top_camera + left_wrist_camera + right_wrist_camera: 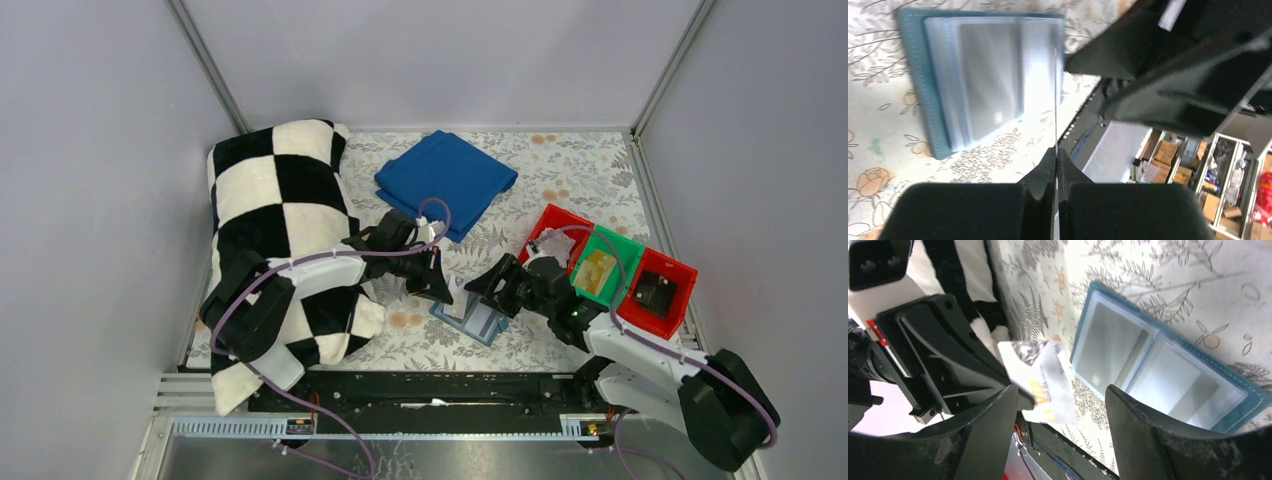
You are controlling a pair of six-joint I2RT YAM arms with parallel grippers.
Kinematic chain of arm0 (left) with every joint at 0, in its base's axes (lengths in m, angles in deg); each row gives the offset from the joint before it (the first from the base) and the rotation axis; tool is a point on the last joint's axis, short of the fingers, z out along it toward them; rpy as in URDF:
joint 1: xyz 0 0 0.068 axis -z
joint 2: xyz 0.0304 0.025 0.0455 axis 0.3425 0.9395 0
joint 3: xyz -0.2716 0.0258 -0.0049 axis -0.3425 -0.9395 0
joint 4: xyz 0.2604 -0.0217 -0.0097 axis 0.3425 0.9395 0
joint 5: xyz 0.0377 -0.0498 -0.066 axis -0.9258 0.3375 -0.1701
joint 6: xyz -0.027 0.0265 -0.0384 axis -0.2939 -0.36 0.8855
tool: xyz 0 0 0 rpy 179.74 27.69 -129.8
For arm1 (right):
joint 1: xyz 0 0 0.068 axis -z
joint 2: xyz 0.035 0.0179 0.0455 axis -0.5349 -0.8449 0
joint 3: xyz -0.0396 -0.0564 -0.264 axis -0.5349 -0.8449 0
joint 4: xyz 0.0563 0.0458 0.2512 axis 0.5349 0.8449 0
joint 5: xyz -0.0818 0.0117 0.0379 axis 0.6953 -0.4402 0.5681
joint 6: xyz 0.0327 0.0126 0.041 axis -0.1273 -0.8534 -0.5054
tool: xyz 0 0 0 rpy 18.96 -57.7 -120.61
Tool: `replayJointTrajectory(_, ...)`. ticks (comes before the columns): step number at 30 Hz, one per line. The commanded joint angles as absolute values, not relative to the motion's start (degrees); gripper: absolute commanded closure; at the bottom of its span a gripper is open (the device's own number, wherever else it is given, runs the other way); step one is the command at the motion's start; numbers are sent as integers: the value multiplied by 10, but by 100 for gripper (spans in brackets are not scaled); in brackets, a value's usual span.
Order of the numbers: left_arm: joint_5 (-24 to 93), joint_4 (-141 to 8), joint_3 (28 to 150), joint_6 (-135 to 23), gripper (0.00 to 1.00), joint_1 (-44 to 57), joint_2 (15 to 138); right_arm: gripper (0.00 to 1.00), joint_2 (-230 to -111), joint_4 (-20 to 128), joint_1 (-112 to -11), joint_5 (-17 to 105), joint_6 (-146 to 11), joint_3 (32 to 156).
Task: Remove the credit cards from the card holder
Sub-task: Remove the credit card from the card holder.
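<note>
The left tool [1055,156] is clenched on a whitish credit card [1040,385] just above the card holder [1168,375], which lies open on the worktop [1148,270]. The right tool [1060,405] hangs released nearby.

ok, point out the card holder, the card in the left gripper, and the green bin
card holder [1108,347]: right wrist view, on a clear sleeve
credit card [1045,377]: right wrist view, on its printed face
green bin [620,238]: top external view, on its far rim
</note>
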State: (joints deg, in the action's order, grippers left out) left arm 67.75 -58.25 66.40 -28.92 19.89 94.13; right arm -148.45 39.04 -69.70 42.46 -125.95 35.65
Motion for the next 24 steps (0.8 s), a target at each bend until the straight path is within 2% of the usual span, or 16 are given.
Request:
replayJointTrajectory(1, 771, -568, 697, -337, 100, 185, 891, 28, -1430, 413, -655, 389, -1224, 362)
replayJointTrajectory(5, 788, -525, 721, -368, 100, 179, 869, 28, -1394, 282, -620, 328, -1263, 308)
replayJointTrajectory(12, 837, -576, 709, -332, 100, 173, 846, 27, -1422, 97, -618, 270, -1299, 268)
replayJointTrajectory(18, 875, -639, 698, -286, 100, 167, 846, 27, -1446, 24, -619, 233, -1293, 266)
replayJointTrajectory(20, 879, -652, 693, -273, 100, 167, 842, 33, -1470, -27, -619, 208, -1304, 268)
replayJointTrajectory(24, 877, -673, 681, -261, 100, 165, 834, 54, -1515, -136, -619, 188, -1341, 260)
